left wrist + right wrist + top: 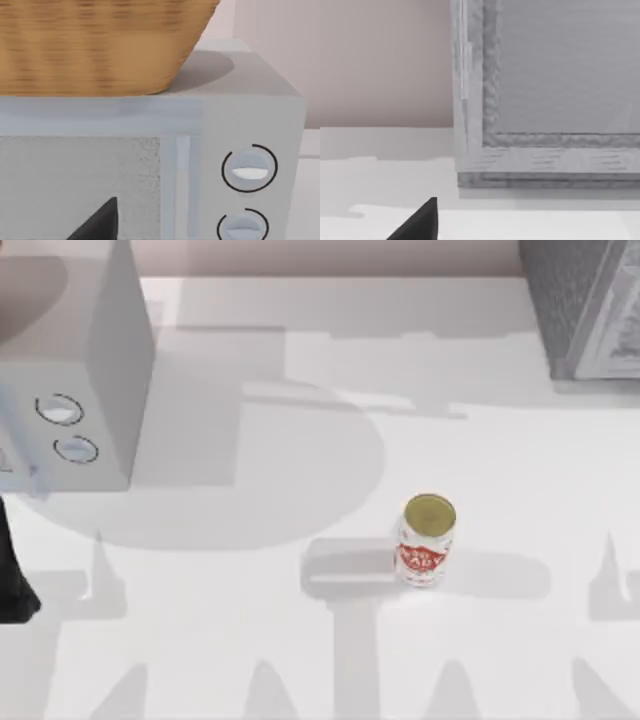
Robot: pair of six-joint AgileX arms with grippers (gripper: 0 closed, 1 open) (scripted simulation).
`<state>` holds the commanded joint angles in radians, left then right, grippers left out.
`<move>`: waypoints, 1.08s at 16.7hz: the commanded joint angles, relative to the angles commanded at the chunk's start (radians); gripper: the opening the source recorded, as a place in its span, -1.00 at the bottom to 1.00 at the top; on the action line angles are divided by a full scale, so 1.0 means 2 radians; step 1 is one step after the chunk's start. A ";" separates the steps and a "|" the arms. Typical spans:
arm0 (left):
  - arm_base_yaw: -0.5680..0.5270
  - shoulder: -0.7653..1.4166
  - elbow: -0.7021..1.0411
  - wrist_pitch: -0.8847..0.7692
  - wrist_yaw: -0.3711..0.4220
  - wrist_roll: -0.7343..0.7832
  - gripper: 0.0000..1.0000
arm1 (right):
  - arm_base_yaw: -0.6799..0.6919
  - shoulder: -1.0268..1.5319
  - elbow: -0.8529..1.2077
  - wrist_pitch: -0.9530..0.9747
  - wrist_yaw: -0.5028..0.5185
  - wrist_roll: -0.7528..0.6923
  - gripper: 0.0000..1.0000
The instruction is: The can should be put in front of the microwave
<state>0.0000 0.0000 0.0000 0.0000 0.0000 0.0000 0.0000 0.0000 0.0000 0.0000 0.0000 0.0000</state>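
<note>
Can [426,540] stands lower right of centre, microwave [70,370] upper left; a careless grab could topple it. Pincers' state: can't tell.

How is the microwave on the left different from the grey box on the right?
The microwave is pale, smooth grey, while the grey box is darker and speckled. The microwave's front carries two round dials; the grey box shows a white panel instead. A woven basket rests on the microwave; nothing like it is seen on the grey box. Both are large boxes standing at the table's far edge.
</note>
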 joint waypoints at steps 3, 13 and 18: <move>-0.002 0.004 0.003 -0.003 0.000 0.000 1.00 | 0.000 0.000 0.000 0.000 0.000 0.000 1.00; -0.107 0.279 0.220 -0.196 0.001 0.013 1.00 | 0.000 0.000 0.000 0.000 0.000 0.000 1.00; -0.192 0.512 0.429 -0.350 0.001 0.013 1.00 | 0.000 0.000 0.000 0.000 0.000 0.000 1.00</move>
<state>-0.3834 1.0240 0.8583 -0.6999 0.0016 0.0253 0.0000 0.0000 0.0000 0.0000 0.0000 0.0000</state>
